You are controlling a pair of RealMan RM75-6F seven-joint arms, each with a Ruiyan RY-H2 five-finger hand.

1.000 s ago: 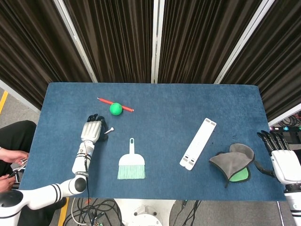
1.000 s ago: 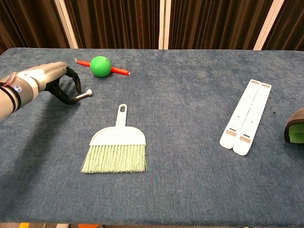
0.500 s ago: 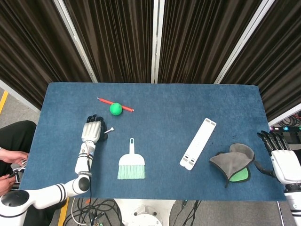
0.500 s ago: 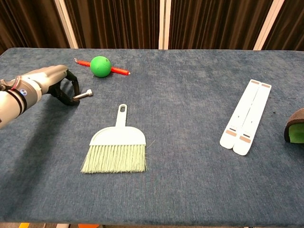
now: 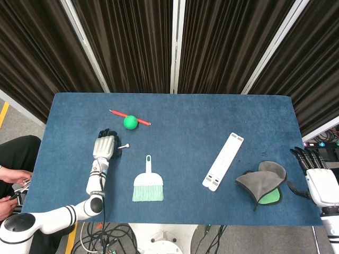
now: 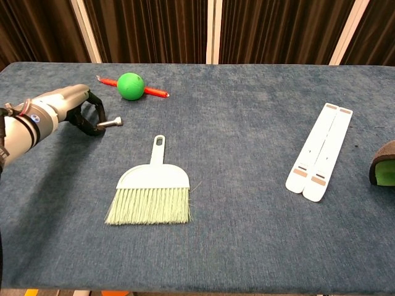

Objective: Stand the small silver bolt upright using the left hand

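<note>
The small silver bolt (image 5: 124, 146) (image 6: 113, 123) lies roughly level, just over the blue table (image 5: 185, 114), left of centre, its free end pointing right. My left hand (image 5: 104, 146) (image 6: 69, 106) is right beside it on its left, black fingers (image 6: 91, 121) curled, and pinches the bolt's near end between thumb and finger. My right hand (image 5: 317, 179) rests off the table's right edge with its fingers straight and apart, holding nothing; the chest view does not show it.
A green ball (image 5: 130, 122) (image 6: 130, 86) sits on a red pen (image 6: 158, 92) behind the bolt. A pale green hand brush (image 5: 148, 185) (image 6: 150, 196) lies in front of it. Further right are a white folding strip (image 5: 223, 161) (image 6: 320, 151) and a grey-green cloth (image 5: 263, 181).
The bolt has turned from a slight tilt to nearly level and shifted a little to the right within the left hand's fingers. The right hand has not moved.
</note>
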